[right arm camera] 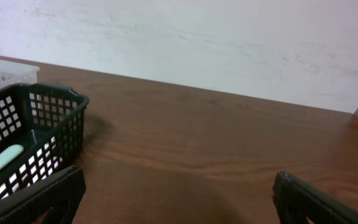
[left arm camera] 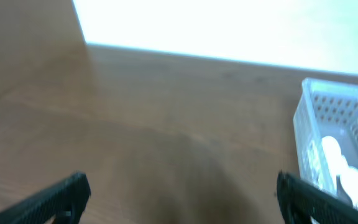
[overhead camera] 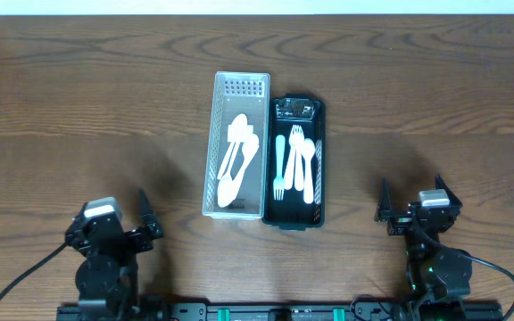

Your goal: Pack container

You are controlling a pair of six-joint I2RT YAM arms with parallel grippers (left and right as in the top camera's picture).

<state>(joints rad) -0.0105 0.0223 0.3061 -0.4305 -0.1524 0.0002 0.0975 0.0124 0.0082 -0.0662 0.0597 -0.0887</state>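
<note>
A clear white basket (overhead camera: 212, 152) holding white plastic spoons (overhead camera: 237, 159) stands mid-table, touching a black basket (overhead camera: 320, 169) on its right that holds pale blue-white forks (overhead camera: 296, 162). My left gripper (overhead camera: 146, 218) is open and empty near the front left edge, well apart from both baskets. My right gripper (overhead camera: 412, 201) is open and empty at the front right. The left wrist view shows the white basket (left arm camera: 303, 118) at right, with open jaws (left arm camera: 182, 193). The right wrist view shows the black basket (right arm camera: 73, 118) at left, with open jaws (right arm camera: 178, 196).
The brown wooden table (overhead camera: 78, 107) carries nothing else in view. A pale wall (right arm camera: 197, 37) lies beyond its far edge. The arm bases (overhead camera: 101, 272) sit along the front edge.
</note>
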